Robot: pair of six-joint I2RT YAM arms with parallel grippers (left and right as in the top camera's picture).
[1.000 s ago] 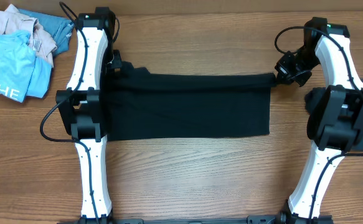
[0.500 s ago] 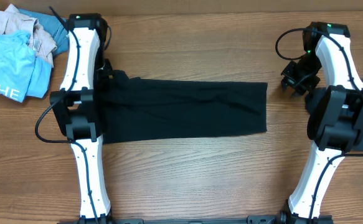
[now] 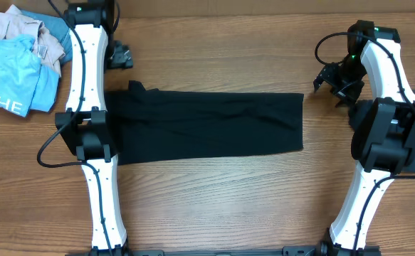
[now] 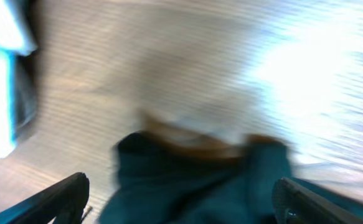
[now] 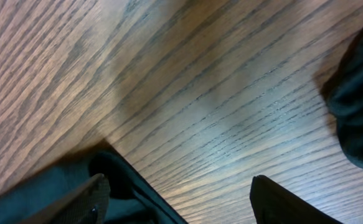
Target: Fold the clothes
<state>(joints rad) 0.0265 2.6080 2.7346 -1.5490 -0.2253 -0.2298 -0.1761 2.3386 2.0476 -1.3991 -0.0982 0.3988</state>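
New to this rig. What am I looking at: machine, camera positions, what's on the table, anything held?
Two white robot arms at a wooden table, each ending in a two-finger pincer. One picture looks down from a fixed overhead camera; the other two come from cameras on each wrist. A black T-shirt lies folded into a long band between the arms; a pile of other clothes sits by the left arm. The left pincer and right pincer are both open, holding nothing.

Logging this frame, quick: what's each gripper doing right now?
Left gripper: open, empty.
Right gripper: open, empty.
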